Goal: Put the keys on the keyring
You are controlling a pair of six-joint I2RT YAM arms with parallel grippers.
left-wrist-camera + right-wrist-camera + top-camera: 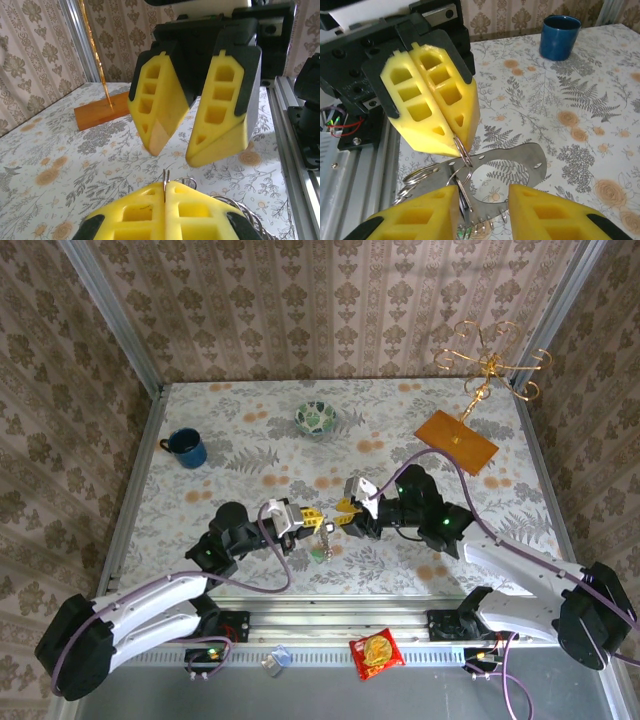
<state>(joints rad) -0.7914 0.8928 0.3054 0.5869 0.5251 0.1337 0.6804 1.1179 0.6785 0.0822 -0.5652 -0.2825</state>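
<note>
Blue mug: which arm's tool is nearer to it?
Left. In the top view, the left tool, pinching a metal ring, sits lower right of the blue mug. The right tool faces the left one from farther right, so it is farther from the mug.

The setting is a robot test cell dressed as a domestic room, built around a table (250, 430) with a floral cover. Patterned wallpaper panels (300, 300) set between bare aluminium posts (110, 310) enclose the table on three sides. A slotted aluminium rail (340, 628) along its near edge carries the left arm base (215, 625) and right arm base (455, 623). Household props stand on the table's far half: a blue mug (186, 448), a patterned bowl (316, 418) and a gilt stand (490, 360).
</note>
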